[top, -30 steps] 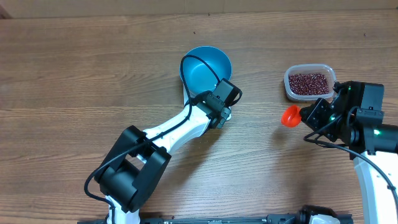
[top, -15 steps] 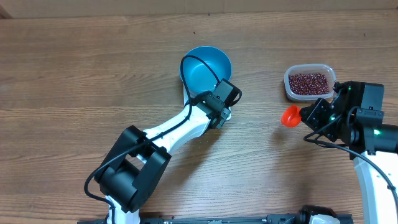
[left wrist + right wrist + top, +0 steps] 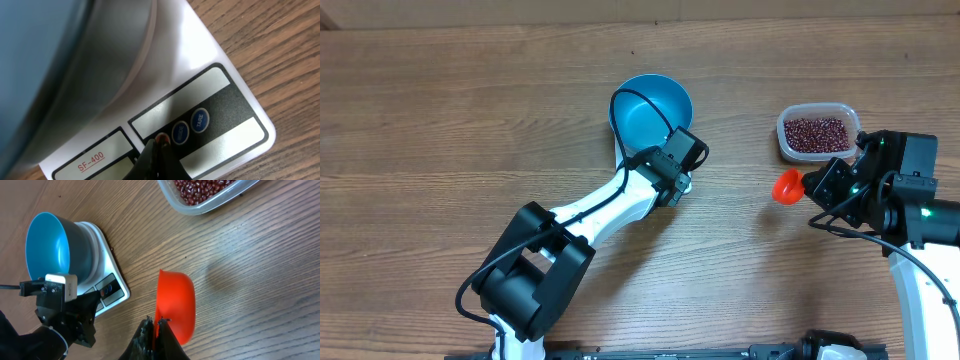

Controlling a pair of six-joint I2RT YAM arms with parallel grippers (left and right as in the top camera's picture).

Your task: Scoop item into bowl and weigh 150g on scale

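Left wrist view shows the left gripper point(image 3: 159, 146) with its fingers pressed together into one tip, resting on the leftmost button point(image 3: 163, 138) of the scale point(image 3: 200, 55), just beside the MODE button. The blue bowl point(image 3: 50, 60) sits on the scale's platform and, seen from overhead, looks empty. The step in hand appears to be switching on or zeroing the scale with the bowl aboard. To do it well, the tip should press straight down and lightly, so the light scale does not skid on the worktop point(image 3: 470, 120) or tip the bowl, and should lift clear before any reading is trusted. The right gripper point(image 3: 154, 325) is clamped on the handle of an orange scoop point(image 3: 175, 305), held above bare wood between the scale and the clear tub point(image 3: 200, 207). All the beans point(image 3: 200, 187) lie in that tub. The pressed button is mostly covered by the tip, so its marking is unreadable; it is probably the power key. No figures are legible on the display, and the overhead view hides the scale's front under the left arm.
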